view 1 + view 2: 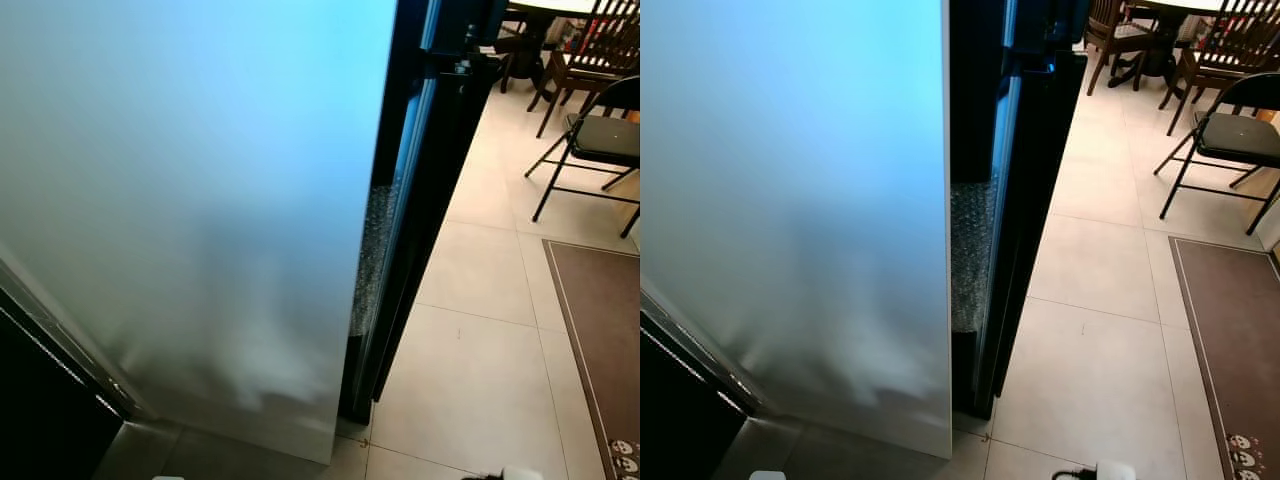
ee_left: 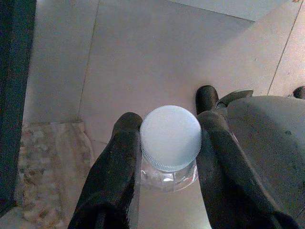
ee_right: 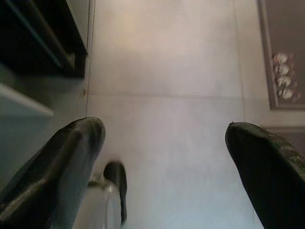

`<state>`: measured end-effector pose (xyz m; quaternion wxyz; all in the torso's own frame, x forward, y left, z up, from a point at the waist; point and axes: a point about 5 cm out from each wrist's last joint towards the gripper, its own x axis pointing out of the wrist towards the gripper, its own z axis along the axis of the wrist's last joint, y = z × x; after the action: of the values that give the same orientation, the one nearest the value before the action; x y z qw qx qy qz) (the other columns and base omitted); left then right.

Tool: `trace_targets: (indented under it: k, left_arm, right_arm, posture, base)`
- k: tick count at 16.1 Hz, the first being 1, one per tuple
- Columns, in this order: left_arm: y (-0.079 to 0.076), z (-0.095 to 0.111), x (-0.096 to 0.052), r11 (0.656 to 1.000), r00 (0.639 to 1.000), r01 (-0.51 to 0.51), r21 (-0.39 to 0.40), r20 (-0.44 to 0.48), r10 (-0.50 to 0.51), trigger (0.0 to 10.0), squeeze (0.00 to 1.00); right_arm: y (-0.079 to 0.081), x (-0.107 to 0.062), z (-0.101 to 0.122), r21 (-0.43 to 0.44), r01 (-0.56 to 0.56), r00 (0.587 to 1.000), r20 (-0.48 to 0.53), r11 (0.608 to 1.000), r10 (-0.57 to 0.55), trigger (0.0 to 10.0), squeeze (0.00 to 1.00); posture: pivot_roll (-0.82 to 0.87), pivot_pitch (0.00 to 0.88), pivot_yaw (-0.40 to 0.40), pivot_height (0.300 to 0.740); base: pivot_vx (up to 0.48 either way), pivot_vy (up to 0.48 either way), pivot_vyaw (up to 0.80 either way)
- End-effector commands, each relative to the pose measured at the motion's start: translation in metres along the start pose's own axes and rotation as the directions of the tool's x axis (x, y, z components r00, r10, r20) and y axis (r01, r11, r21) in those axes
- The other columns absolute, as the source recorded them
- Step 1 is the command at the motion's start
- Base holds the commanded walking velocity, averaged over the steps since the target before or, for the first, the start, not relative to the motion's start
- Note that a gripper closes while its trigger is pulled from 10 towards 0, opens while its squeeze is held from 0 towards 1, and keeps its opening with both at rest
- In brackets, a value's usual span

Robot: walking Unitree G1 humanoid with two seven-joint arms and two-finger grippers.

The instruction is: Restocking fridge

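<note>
A clear bottle with a white ribbed cap (image 2: 170, 138) sits between the two black fingers of my left gripper (image 2: 167, 117), which is shut on its neck above pale floor tiles. My right gripper (image 3: 164, 129) hangs open over the floor, with nothing between its fingers. The fridge's broad silver panel (image 1: 200, 200) stands close in front of me on the left. Next to it rises a tall black door edge (image 1: 420, 200). Bubble wrap (image 1: 970, 250) shows in the dark gap between the two.
A black folding chair (image 1: 600, 140) stands on the tiles to the right, with a brown mat (image 1: 600, 340) in front of it. A dining table with wooden chairs (image 1: 590, 40) is at the far right. Open tiled floor (image 1: 480, 360) lies right of the fridge.
</note>
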<state>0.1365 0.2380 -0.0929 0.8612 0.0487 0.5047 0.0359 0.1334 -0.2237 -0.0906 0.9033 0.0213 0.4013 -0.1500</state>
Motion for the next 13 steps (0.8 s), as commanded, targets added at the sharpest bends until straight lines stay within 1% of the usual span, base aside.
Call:
trace_targets:
  k: [1,2,4,5,6,7,9,10,11,12,13]
  left_arm:
    - [0.001,-0.005,-0.001,1.0,1.0,0.004,0.024,-0.024,-0.003,10.0,0.0]
    - [0.001,-0.005,-0.001,1.0,1.0,0.003,0.026,-0.024,-0.003,10.0,0.0]
    - [0.001,-0.005,-0.001,1.0,1.0,0.0,0.028,-0.023,0.001,10.0,0.0]
    - [0.002,-0.005,-0.001,1.0,1.0,-0.001,0.025,-0.02,0.002,10.0,0.0]
    - [0.003,-0.005,-0.001,1.0,1.0,-0.003,0.023,-0.019,0.004,10.0,0.0]
    - [0.003,-0.005,-0.001,1.0,1.0,-0.004,0.025,-0.02,0.005,10.0,0.0]
    - [0.003,-0.005,-0.001,1.0,1.0,-0.008,0.026,-0.022,0.008,10.0,0.0]
    - [0.004,-0.006,-0.001,1.0,1.0,-0.011,0.025,-0.024,0.011,10.0,0.0]
    - [0.004,-0.006,-0.001,1.0,1.0,-0.012,0.027,-0.026,0.013,10.0,0.0]
    - [0.004,-0.006,-0.001,0.999,1.0,-0.012,0.032,-0.028,0.012,10.0,0.0]
    - [0.004,-0.006,-0.001,0.999,1.0,-0.011,0.034,-0.028,0.012,10.0,0.0]
  right_arm:
    - [-0.007,0.017,0.063,-0.011,0.03,0.984,0.178,0.999,-0.027,10.0,0.0]
    - [-0.008,0.022,0.101,-0.021,0.01,0.956,0.294,1.0,-0.003,10.0,0.0]
    - [-0.003,0.016,0.124,-0.021,-0.001,0.896,0.445,1.0,0.01,10.0,0.0]
    - [0.001,0.014,0.132,-0.054,-0.007,0.878,0.477,0.999,0.032,10.0,0.0]
    - [0.01,0.011,0.144,-0.067,-0.027,0.846,0.529,0.997,0.058,10.0,0.0]
    - [0.013,0.009,0.15,-0.056,-0.033,0.831,0.553,0.998,0.058,10.0,0.0]
    - [0.024,-0.002,0.167,-0.084,-0.054,0.773,0.627,0.995,0.096,10.0,0.0]
    - [0.041,-0.016,0.179,-0.137,-0.107,0.712,0.681,0.985,0.172,10.0,0.0]
    - [0.059,-0.027,0.188,-0.19,-0.169,0.665,0.702,0.967,0.255,10.0,0.0]
    - [0.084,-0.039,0.195,-0.232,-0.271,0.617,0.704,0.934,0.353,10.0,0.0]
    - [0.1,-0.045,0.2,-0.258,-0.311,0.595,0.698,0.915,0.399,10.0,0.0]
  posture:
    - [0.01,0.0,-0.003,0.74]
    - [0.0,0.0,-0.003,0.74]
    - [0.01,0.0,-0.006,0.74]
    - [0.01,0.0,-0.006,0.74]
    - [0.0,0.0,-0.004,0.74]
    - [0.01,0.0,-0.009,0.74]
    - [0.01,0.0,-0.01,0.74]
    - [0.01,0.0,-0.011,0.74]
    - [0.01,0.0,-0.009,0.74]
    - [0.01,0.0,-0.009,0.74]
    - [0.01,0.0,-0.01,0.74]
  base:
    - [0.0,0.0,0.0]
    - [0.0,0.0,0.0]
    - [0.0,0.0,0.0]
    - [0.0,0.0,0.0]
    - [0.0,0.0,0.0]
    - [0.0,0.0,0.0]
    - [0.0,0.0,0.0]
    - [0.0,0.0,0.0]
    - [0.0,0.0,0.0]
    - [0.0,0.0,0.0]
    - [0.0,0.0,0.0]
